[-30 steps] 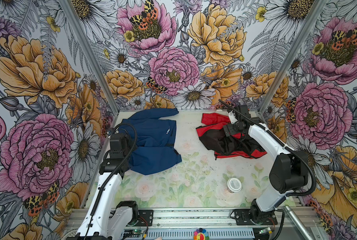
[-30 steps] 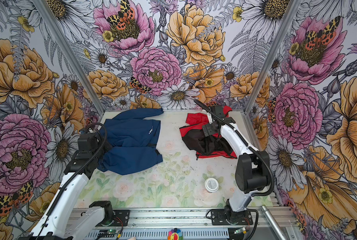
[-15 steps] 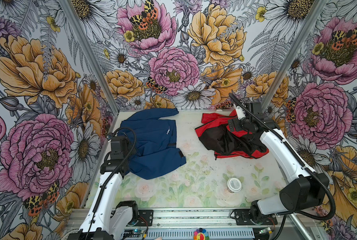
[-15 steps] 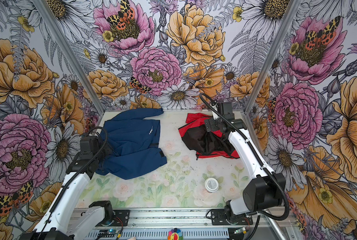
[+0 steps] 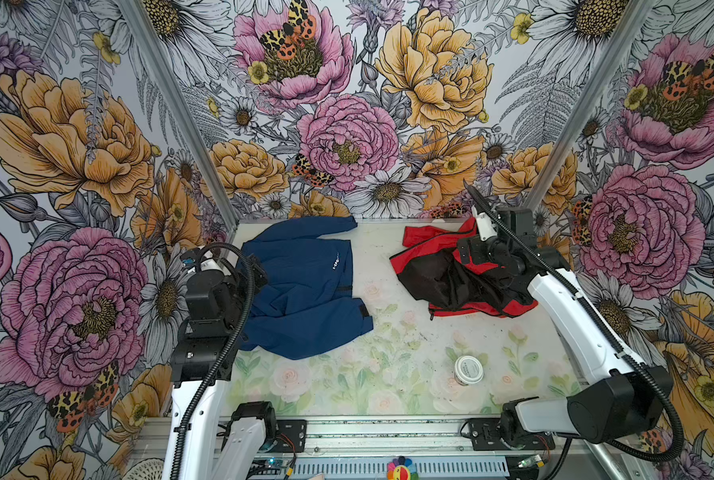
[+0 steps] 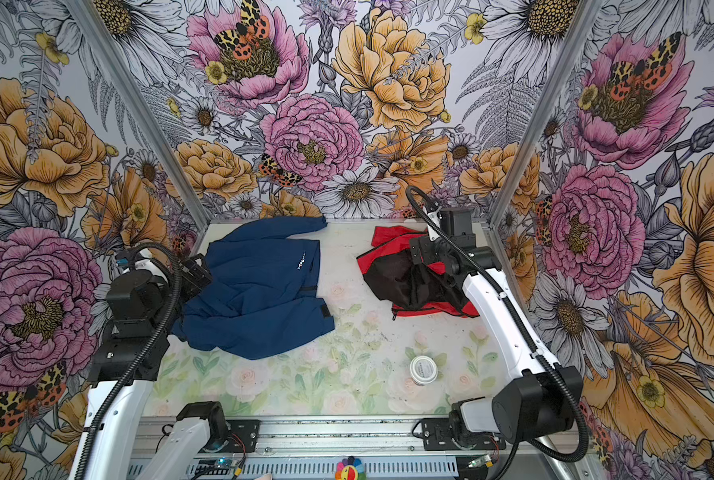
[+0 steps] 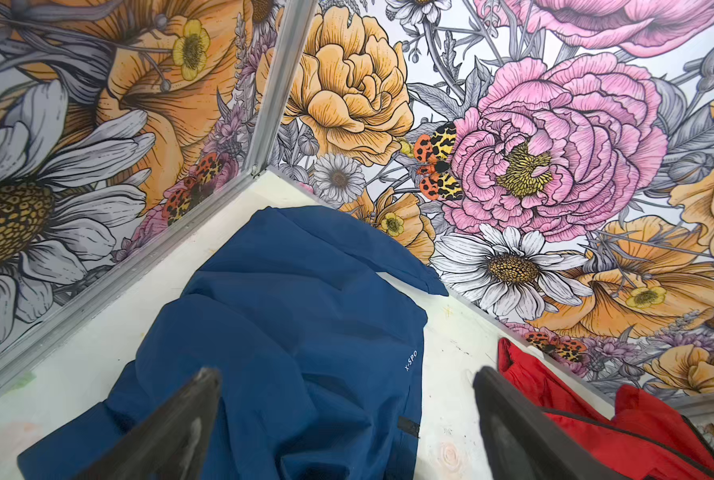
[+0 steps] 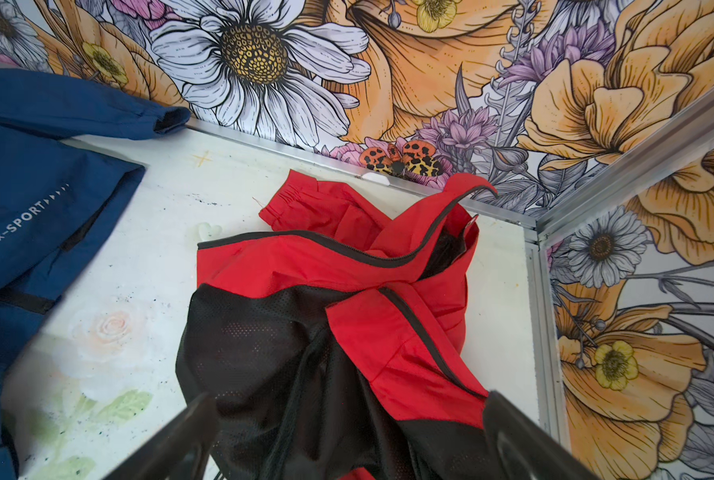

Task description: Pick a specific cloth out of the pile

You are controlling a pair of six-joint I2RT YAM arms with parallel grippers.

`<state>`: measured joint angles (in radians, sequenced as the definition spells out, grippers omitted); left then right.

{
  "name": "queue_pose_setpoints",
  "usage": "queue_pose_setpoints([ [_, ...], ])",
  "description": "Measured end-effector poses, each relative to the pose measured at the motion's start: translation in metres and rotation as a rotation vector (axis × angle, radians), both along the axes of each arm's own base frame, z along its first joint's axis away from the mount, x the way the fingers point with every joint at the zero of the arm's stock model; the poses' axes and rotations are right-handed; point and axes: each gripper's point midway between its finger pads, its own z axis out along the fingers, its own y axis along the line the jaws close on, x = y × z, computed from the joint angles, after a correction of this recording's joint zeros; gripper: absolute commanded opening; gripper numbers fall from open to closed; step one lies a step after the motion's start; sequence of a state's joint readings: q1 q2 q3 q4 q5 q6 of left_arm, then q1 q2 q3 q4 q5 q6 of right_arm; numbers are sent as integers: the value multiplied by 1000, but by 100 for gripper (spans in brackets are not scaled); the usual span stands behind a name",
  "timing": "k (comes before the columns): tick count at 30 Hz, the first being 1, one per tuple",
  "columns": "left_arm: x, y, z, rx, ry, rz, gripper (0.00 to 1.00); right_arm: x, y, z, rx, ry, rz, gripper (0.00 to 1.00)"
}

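Top views both show the pale flower-printed table [image 5: 405, 374] with two jackets lying well apart on it, bare surface between them. The navy blue jacket [image 5: 305, 291] is spread on the left side toward the back wall and has small white lettering on the chest. The red jacket [image 5: 442, 286] lies crumpled in the back right corner, with its black mesh lining turned up and a dark zipper running across the red cloth. In the right wrist view the right gripper [image 8: 349, 397] is directly above this black lining, its jaws wide apart with nothing held between them. In the left wrist view the left gripper [image 7: 347, 376] is over the navy blue jacket, also spread apart and gripping nothing. A small white-lidded jar [image 5: 468, 370] stands nearer the front, apart from both jackets.
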<state>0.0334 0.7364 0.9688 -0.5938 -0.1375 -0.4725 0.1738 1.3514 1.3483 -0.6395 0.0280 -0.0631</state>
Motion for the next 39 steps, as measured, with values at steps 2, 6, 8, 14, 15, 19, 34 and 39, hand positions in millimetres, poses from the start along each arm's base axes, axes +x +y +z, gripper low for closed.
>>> queue_pose_setpoints([
  [2,7,-3,-9,-4,28,-10,97,-3,2,2,24,-20,4,99],
  [6,29,-7,-50,-41,101,-22,97,-8,5,11,68,-82,10,100],
  [8,38,-10,-77,-60,151,-25,98,-12,6,16,87,-108,14,99],
  [14,52,-10,-145,-82,257,-13,98,-15,5,22,124,-154,12,99],
  [15,53,-9,-158,-86,273,-5,98,-14,4,21,131,-157,10,100],
  [19,50,-3,-206,-113,346,35,98,-14,2,13,151,-148,3,100],
  [34,45,11,-256,-180,419,113,98,-8,-1,-3,187,-114,-5,100],
  [39,44,10,-169,-104,218,94,99,-5,-8,-8,197,-115,-28,99],
])
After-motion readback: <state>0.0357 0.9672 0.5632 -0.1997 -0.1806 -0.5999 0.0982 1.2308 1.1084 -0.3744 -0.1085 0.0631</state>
